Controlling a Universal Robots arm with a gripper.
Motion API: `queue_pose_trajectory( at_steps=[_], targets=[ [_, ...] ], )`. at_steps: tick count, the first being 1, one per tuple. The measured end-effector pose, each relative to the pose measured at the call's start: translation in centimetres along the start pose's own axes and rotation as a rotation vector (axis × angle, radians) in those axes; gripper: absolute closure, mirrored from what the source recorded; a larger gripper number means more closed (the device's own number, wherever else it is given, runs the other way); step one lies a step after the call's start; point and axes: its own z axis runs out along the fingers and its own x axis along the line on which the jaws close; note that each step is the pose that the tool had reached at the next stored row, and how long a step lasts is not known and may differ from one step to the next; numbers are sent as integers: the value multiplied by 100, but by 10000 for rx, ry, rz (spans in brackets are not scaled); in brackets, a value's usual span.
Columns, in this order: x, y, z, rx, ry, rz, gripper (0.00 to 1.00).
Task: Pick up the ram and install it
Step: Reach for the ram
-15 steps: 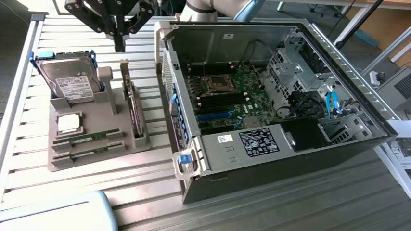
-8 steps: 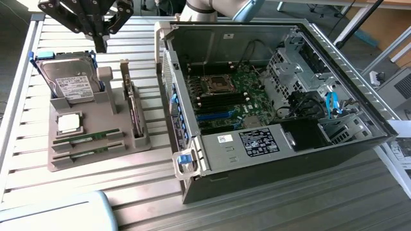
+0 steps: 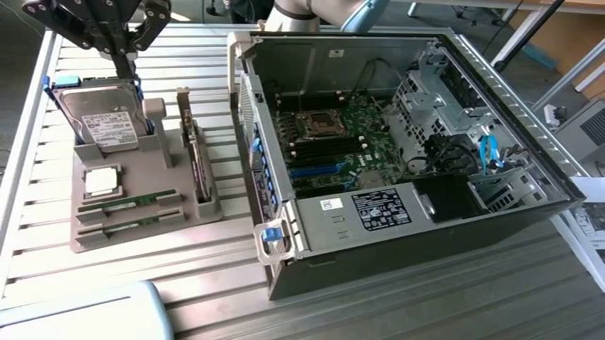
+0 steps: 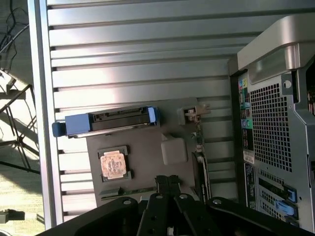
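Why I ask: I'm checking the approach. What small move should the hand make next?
Probably lower toward the ram: the hand hangs high above the holder, touching nothing, while the ram lies untouched in its slot beside the processor.

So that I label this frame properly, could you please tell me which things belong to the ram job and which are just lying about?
Belong to the job: ram sticks in the grey tray; gripper, raised over the tray; open computer case with its motherboard.
Just lying about: hard drive; processor chip; expansion card.
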Motion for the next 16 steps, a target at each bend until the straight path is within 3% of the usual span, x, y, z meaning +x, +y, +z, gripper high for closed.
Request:
queue_pose_trajectory(
  at_steps=[6, 16],
  targets=[
    [0, -7, -1, 0, 1, -1, 90],
    [-13, -169, -8, 67, -4, -2, 90]
  ],
)
